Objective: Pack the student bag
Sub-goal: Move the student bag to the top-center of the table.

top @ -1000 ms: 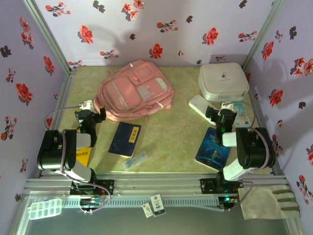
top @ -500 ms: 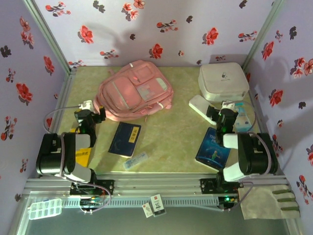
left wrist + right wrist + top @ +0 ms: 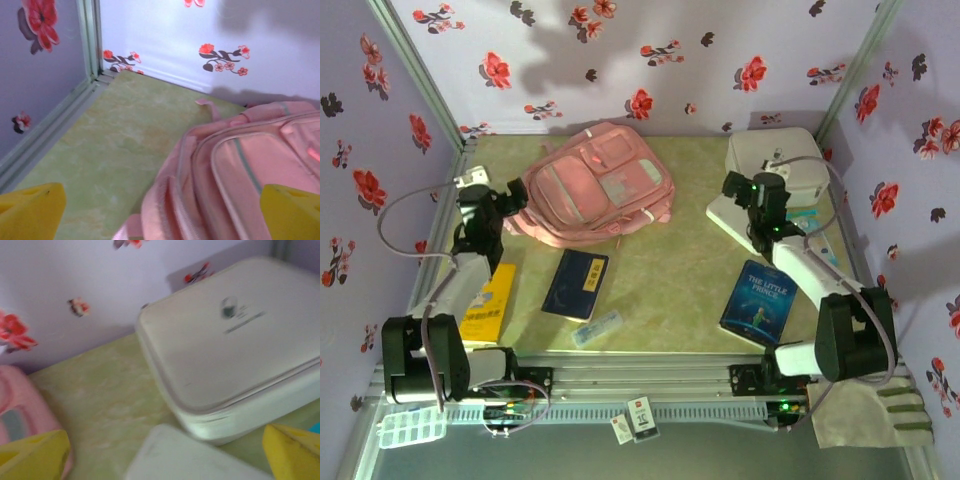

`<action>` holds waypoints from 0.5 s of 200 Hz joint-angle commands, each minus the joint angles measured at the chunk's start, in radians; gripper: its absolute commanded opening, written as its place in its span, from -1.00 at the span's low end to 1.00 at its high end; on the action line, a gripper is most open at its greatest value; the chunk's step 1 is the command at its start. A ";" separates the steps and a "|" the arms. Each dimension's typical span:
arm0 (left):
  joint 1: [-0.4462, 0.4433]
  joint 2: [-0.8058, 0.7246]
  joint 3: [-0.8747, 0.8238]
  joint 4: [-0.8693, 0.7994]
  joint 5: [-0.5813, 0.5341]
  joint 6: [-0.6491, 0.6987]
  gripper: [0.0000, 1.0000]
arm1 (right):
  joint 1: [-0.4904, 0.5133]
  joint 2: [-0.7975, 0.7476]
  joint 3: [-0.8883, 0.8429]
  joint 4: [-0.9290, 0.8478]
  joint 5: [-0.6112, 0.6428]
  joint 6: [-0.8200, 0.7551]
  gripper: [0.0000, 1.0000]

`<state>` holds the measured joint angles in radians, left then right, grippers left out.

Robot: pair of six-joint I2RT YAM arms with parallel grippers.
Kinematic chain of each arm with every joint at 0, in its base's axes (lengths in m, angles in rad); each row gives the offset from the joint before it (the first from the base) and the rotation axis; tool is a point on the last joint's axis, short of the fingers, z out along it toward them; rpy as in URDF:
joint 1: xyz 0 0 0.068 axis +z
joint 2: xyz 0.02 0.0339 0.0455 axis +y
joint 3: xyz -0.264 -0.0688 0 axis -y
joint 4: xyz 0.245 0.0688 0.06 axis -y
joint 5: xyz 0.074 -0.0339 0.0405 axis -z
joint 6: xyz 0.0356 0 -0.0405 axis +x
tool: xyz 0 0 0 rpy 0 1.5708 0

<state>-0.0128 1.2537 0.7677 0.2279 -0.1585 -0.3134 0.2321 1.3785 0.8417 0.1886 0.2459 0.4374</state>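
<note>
Both pairs of jaws stand wide open with nothing between them. The left gripper (image 3: 515, 205) hangs at the near-left edge of the bag (image 3: 595, 185). In its wrist view one yellow fingertip is over bare table and the other over pink fabric, so the jaws straddle the bag's rim. The bag lies flat at the far middle of the table, pockets up. Whether its main zip is open cannot be told from here, and that is the first worry: if it is shut, nothing goes in until a small pull is found. The fabric is soft, so a close here may pinch only a loose fold, and the bag could slide across the table instead of opening. The right gripper (image 3: 733, 185) is well apart from the bag, raised beside the white case (image 3: 805, 160) and over a flat white thing (image 3: 722, 212). A careless swing left could knock either one. The navy book (image 3: 575, 285), blue book (image 3: 760, 300), yellow book (image 3: 485, 300) and a clear pencil case (image 3: 597, 328) lie on the near side, unpacked. Slack cable loops off both wrists and may snag on a long reach.
</note>
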 commanded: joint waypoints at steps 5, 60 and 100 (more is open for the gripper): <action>0.004 0.075 0.151 -0.359 0.150 -0.169 0.99 | 0.097 0.100 0.062 -0.129 -0.118 0.218 0.99; -0.030 0.251 0.214 -0.439 0.301 -0.226 0.99 | 0.277 0.318 0.216 -0.161 -0.208 0.373 0.99; -0.064 0.401 0.297 -0.467 0.358 -0.227 0.86 | 0.303 0.483 0.292 -0.080 -0.296 0.480 0.95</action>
<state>-0.0566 1.5822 0.9833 -0.1936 0.1291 -0.5198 0.5343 1.7756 1.0752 0.0635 0.0212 0.8124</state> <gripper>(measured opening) 0.946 0.983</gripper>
